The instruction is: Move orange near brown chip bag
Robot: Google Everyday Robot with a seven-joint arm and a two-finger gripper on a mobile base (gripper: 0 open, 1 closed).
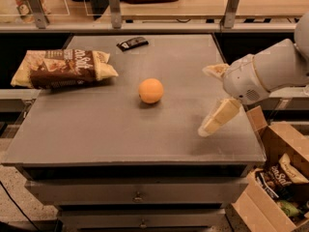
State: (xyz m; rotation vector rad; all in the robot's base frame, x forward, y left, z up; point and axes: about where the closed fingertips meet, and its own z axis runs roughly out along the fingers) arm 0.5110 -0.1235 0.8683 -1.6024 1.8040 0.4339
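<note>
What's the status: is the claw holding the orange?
No, the open claw hangs empty over the table's right side, apart from the orange at the middle.
</note>
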